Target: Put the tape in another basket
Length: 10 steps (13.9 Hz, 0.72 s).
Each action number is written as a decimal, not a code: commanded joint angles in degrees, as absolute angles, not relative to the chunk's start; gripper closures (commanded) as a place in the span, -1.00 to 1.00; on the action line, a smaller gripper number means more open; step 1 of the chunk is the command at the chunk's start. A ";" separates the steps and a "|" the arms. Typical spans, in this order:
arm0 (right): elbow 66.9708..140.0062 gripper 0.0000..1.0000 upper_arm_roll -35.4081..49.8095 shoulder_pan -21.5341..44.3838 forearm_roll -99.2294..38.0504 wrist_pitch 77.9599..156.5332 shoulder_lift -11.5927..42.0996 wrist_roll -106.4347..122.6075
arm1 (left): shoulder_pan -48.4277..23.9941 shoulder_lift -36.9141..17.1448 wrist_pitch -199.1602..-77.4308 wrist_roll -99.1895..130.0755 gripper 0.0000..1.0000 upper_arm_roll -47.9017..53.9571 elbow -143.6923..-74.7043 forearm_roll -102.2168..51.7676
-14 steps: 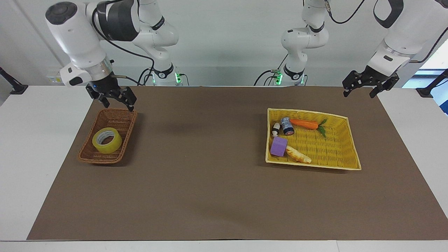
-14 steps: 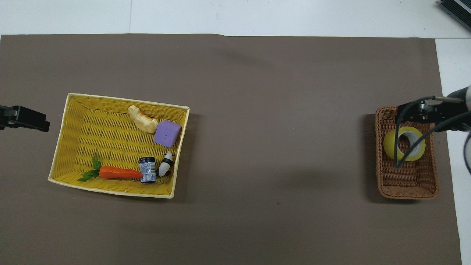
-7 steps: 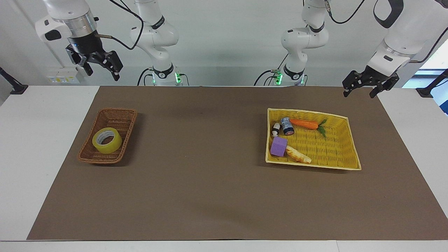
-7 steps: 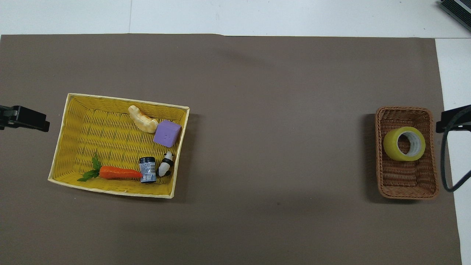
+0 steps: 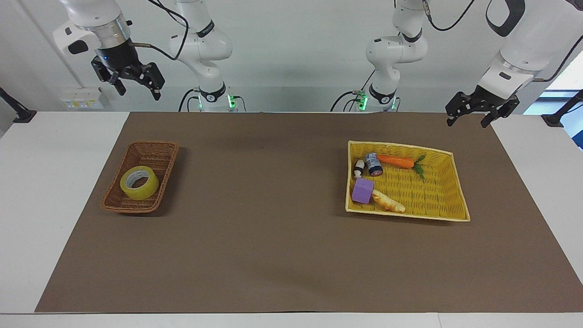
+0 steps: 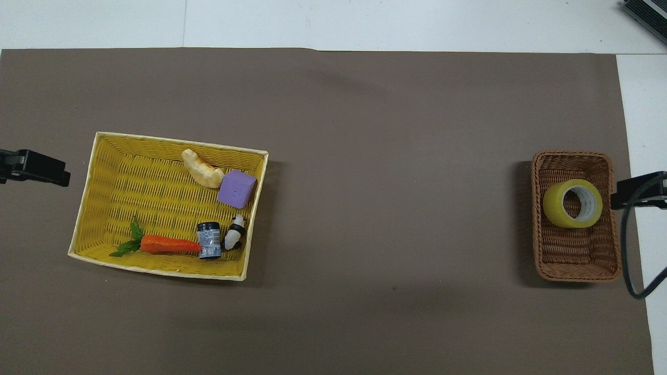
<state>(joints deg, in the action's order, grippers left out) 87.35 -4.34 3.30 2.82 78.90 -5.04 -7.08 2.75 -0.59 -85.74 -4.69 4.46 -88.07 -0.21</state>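
The yellow tape roll (image 5: 139, 182) lies in the small brown wicker basket (image 5: 156, 148) at the right arm's end of the table. It also shows in the overhead view (image 6: 572, 203), in the half of the basket (image 6: 573, 263) farther from the robots. My right gripper (image 5: 134, 84) is open and empty. It is raised high over the right arm's end of the table, well clear of the basket. Only its tip (image 6: 638, 188) shows in the overhead view. My left gripper (image 5: 471, 115) is open and empty. It waits in the air beside the yellow basket (image 5: 448, 214).
The yellow basket (image 6: 88, 198) at the left arm's end holds a carrot (image 6: 169, 244), a purple block (image 6: 237, 188), a small can (image 6: 209, 240), a panda figure (image 6: 234, 235) and a piece of bread (image 6: 201, 169). A brown mat (image 5: 264, 237) covers the table.
My right gripper has risen from well above the brown basket's half farther from the robots to high above the table. The tape stays in the basket. The left arm has not moved.
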 commanded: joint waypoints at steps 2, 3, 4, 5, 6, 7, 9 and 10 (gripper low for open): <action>89.65 -1.00 -4.04 2.99 1.76 79.98 -6.85 -6.06 | 3.43 -0.97 -85.34 -5.19 -1.00 4.92 -87.19 0.79; 89.65 -1.00 -3.96 2.99 1.84 80.07 -6.77 -6.06 | 3.51 -0.97 -85.34 -5.19 -1.00 4.92 -87.19 0.79; 89.65 -1.00 -4.04 2.99 1.76 80.07 -6.77 -6.06 | 3.52 -0.97 -85.34 -5.19 -1.00 4.92 -87.19 0.79; 89.65 -1.00 -4.04 2.99 1.76 80.07 -6.77 -6.24 | 3.52 -0.97 -85.25 -5.19 -1.00 4.92 -87.19 0.79; 89.65 -1.00 -4.04 2.99 1.76 80.07 -6.77 -6.41 | 3.52 -1.05 -85.34 -5.19 -1.00 4.92 -87.19 0.79; 89.65 -1.00 -4.04 2.99 1.76 80.07 -6.77 -6.59 | 3.52 -0.97 -85.34 -5.19 -1.00 4.92 -87.19 0.79; 89.47 -1.00 -4.04 2.99 1.84 80.16 -6.59 -6.50 | 3.51 -0.97 -85.34 -5.19 -1.00 4.92 -87.19 0.79; 88.08 -1.00 -4.04 2.38 1.93 79.72 -5.63 -5.89 | 3.52 -0.97 -85.34 -5.19 -1.00 4.92 -87.19 0.79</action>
<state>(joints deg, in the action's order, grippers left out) 87.89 -4.22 3.34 2.81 78.99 -5.41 -7.02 2.75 -0.59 -85.74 -4.69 4.46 -88.07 -0.21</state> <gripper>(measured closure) 0.000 0.000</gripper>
